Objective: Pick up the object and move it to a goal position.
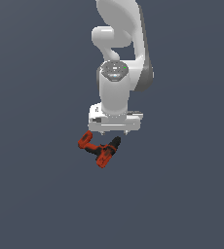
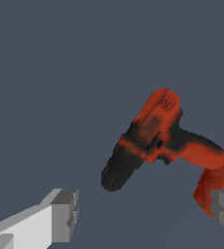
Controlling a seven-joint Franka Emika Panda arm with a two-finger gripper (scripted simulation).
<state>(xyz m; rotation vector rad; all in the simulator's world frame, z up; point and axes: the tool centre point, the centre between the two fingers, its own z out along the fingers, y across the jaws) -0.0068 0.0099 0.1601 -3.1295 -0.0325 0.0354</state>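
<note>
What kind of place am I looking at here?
Likely a computer simulation, not a real room: a flat, featureless grey ground, a smooth white arm, and one red drill lying under its gripper.

Surface (image 1: 36, 194): one flat, plain expanse of dark slate blue-grey, uniform in tone, without markings, seams or edges in either view. It fills the whole background of the exterior view and of the wrist view (image 2: 60, 73), and extends beneath and beyond the jaws on every side. No visible texture, pattern or border. No other item apart from the task's own is listed on it.
</note>
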